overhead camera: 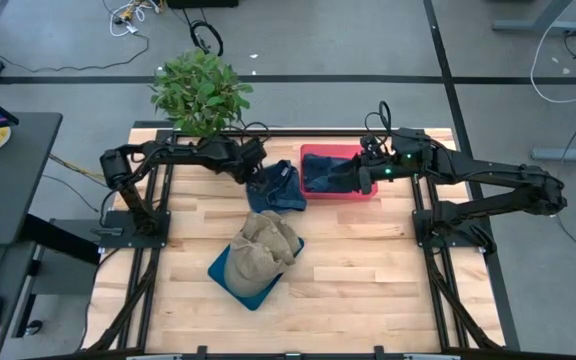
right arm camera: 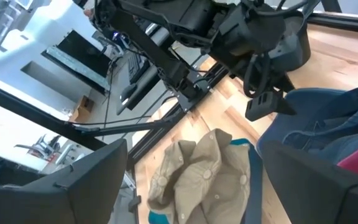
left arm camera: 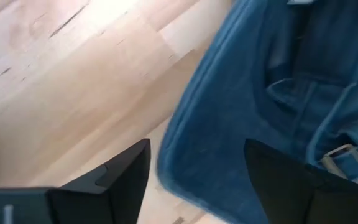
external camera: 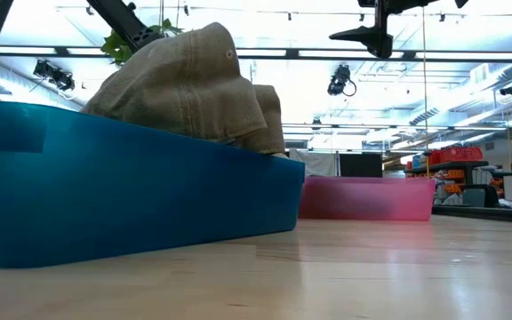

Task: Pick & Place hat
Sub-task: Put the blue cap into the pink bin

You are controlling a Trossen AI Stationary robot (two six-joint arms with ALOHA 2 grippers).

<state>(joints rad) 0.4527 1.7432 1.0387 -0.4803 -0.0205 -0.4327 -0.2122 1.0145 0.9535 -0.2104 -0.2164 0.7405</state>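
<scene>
A blue denim hat (overhead camera: 276, 188) lies on the wooden table just left of a pink bin (overhead camera: 368, 190). My left gripper (overhead camera: 258, 168) points steeply down over the hat's far left edge. It is open, and in the left wrist view the left gripper (left arm camera: 194, 180) has one finger over bare wood and one over the denim hat (left arm camera: 260, 93). I cannot see it touching the hat. My right gripper (overhead camera: 366, 170) hangs open above the pink bin, holding nothing. Tan hats (overhead camera: 263, 245) are piled in a blue bin (overhead camera: 230, 280) nearer the front.
A dark cloth item (overhead camera: 330, 172) lies inside the pink bin. A potted green plant (overhead camera: 200, 90) stands at the table's far edge behind the left arm. Bare wood (overhead camera: 368, 270) stretches to the right of the blue bin.
</scene>
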